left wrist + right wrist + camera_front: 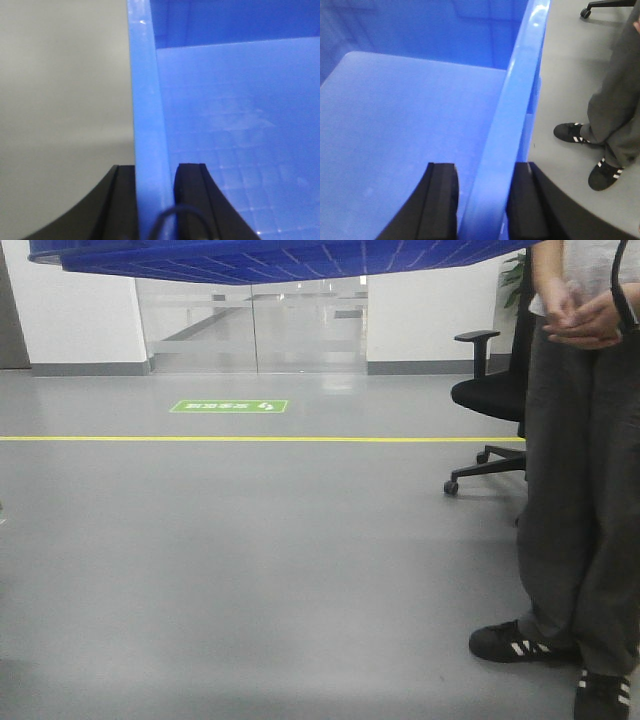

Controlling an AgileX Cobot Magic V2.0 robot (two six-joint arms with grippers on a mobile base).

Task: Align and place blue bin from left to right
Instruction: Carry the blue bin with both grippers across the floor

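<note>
In the front-facing view, the blue bin (270, 260) is seen from below at the top edge of the picture, where its grid-patterned underside is shown above the camera. Below it, a grey floor (250, 560) is crossed by a yellow line (200, 438), and a green floor sign (228, 406) is laid just beyond that line. Glass doors (255, 325) are set in the far wall. At the right, a person (580, 490) in grey trousers and black striped shoes (510, 643) is stood with hands clasped, and a black office chair (490, 395) is parked just behind.

In the left wrist view, the left end effector (156, 170) is closed narrowly on the bin's side wall (145, 100), which is gripped between the two black fingers (192, 200). The bin's inner floor, faintly gridded, is shown to the right of the wall, and plain grey floor to the left.

In the right wrist view, the right end effector (482, 170) is likewise clamped on the bin's thick rim (520, 85), with one finger (442, 200) inside and the other outside. The bin's interior is spread out to the left. To the right, the person's legs and shoes are seen on the grey floor, and a chair caster (587, 12) is caught at the top edge.
</note>
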